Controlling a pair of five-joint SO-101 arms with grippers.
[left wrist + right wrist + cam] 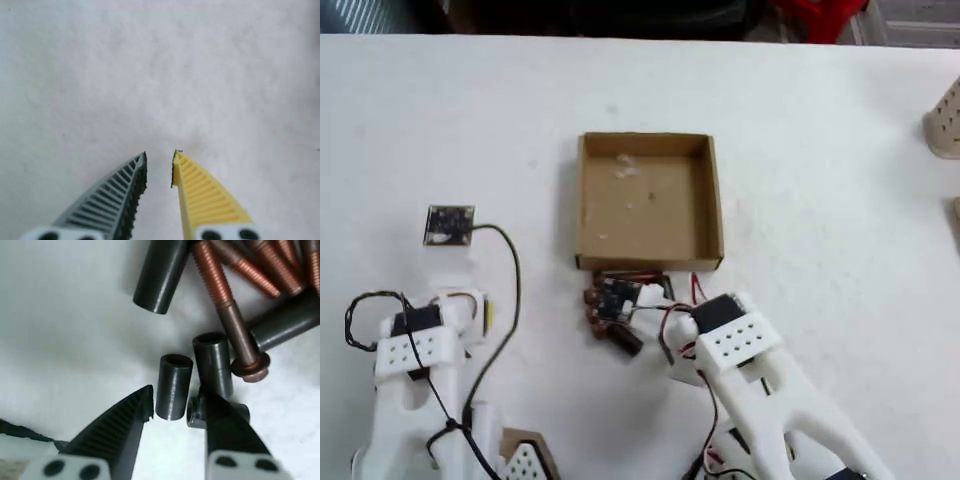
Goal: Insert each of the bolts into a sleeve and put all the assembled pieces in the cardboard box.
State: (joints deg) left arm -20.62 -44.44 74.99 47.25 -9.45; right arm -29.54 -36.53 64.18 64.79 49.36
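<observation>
In the right wrist view a short dark sleeve (173, 386) lies between the black fingers of my right gripper (176, 402), which stands open around it. Beside it are a second sleeve (213, 365), a small one seen end-on (196, 413) and a longer one (160, 275). A copper bolt (231, 315) lies next to them, with several more bolts (272, 267) behind. In the high view this pile (605, 318) sits just in front of the empty cardboard box (705, 200). My left gripper (159, 167) is open over bare table, with one grey finger and one yellow.
The left arm (415, 345) stands at the front left, and its cable runs to a small square board (448, 224). The right arm (740, 350) reaches in from the front right. A pale perforated object (945, 125) sits at the right edge.
</observation>
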